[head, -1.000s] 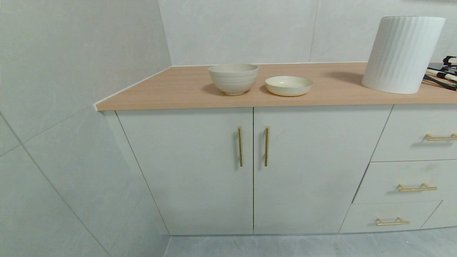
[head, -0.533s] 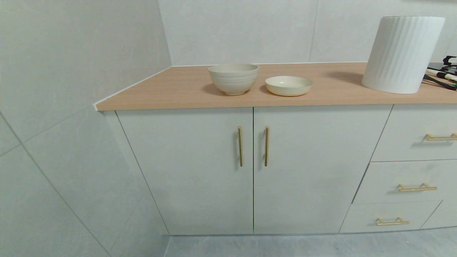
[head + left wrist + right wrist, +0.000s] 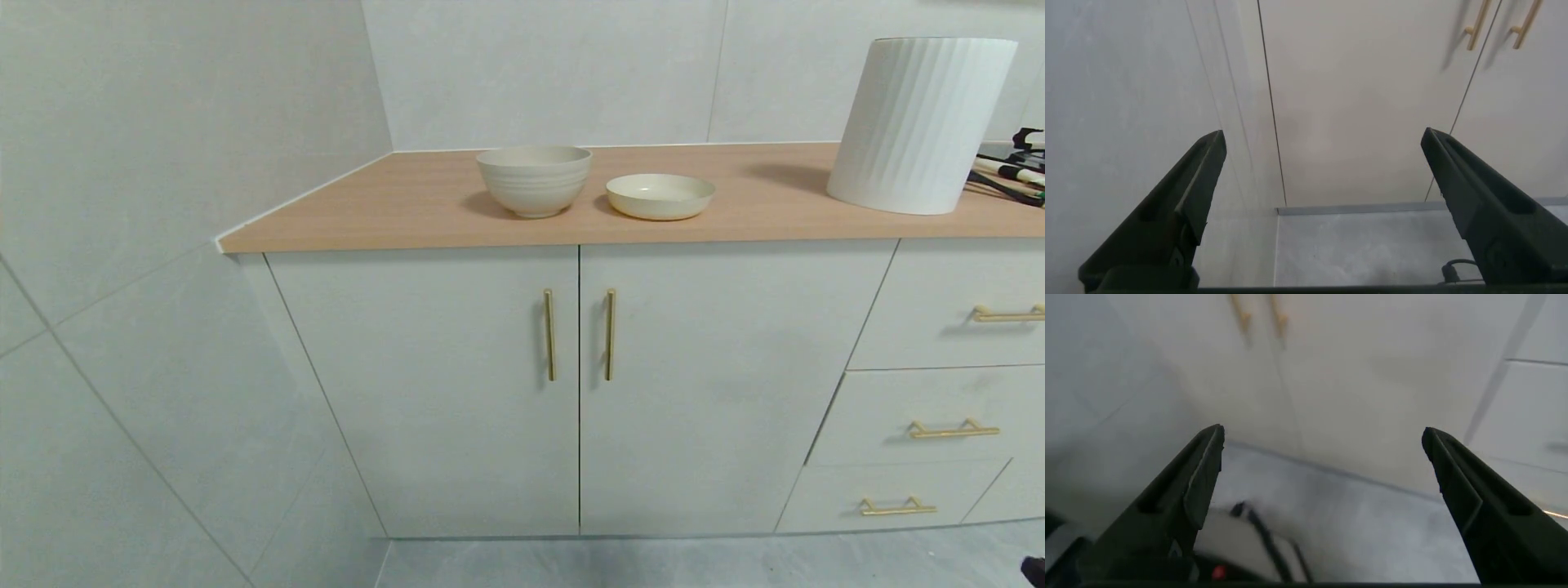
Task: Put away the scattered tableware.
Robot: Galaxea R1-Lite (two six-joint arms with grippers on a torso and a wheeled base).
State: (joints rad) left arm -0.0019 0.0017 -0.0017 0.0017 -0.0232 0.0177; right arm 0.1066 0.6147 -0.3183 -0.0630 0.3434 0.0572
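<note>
Basically nothing's put away yet: the bowl (image 3: 534, 180) sits on the countertop (image 3: 392, 214) with the shallow dish (image 3: 660, 196) just beside it at its 3 o'clock, and the cabinet doors (image 3: 424, 392) are shut below at 6. Both arms hang low, facing the cabinet front near the floor. The left gripper (image 3: 1323, 139) and right gripper (image 3: 1323, 434) are spread wide, holding nothing.
</note>
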